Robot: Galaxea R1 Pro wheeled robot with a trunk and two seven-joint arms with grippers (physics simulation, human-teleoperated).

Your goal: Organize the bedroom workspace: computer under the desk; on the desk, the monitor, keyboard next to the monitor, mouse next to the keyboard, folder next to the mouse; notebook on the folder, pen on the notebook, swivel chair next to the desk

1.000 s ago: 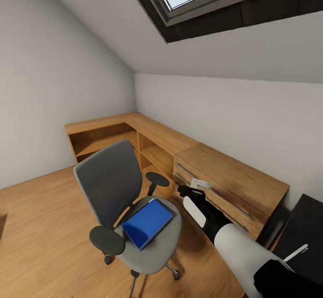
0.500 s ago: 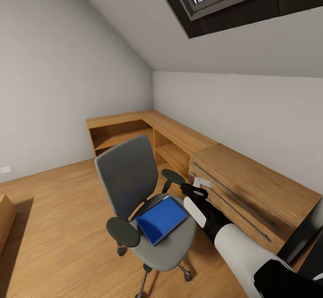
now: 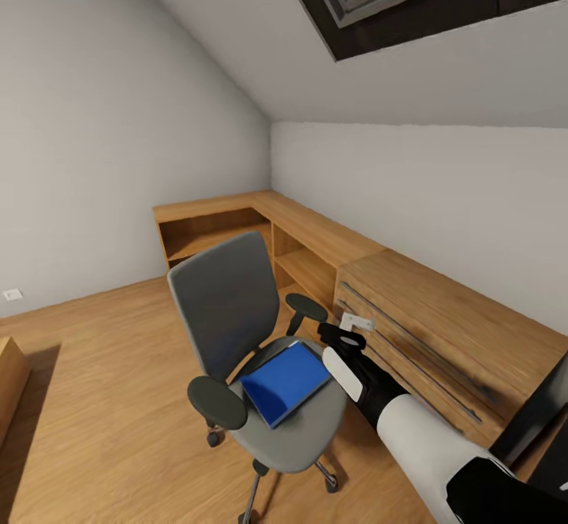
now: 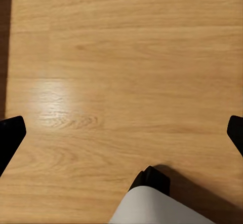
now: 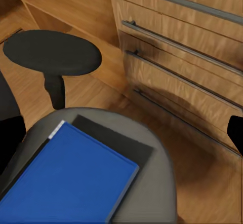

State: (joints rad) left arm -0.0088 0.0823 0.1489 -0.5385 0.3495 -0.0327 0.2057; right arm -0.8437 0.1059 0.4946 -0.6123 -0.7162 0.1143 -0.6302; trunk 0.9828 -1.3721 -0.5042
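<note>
Since half a second ago almost nothing has changed; the view only shifted a little. The folder point(image 3: 285, 382) lies flat on the swivel chair point(image 3: 237, 327) seat, near its front edge; the right gripper point(image 3: 341, 338) hovers just beside it, fingers spread wide, holding nothing. The left gripper point(image 4: 121, 133) hangs open over bare wooden floor point(image 3: 95, 398); a wooden drawer unit point(image 3: 442, 342) stands close behind the chair.

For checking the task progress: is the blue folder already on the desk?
No, the folder lies on the seat of the swivel chair, beside the wooden drawer unit.
</note>
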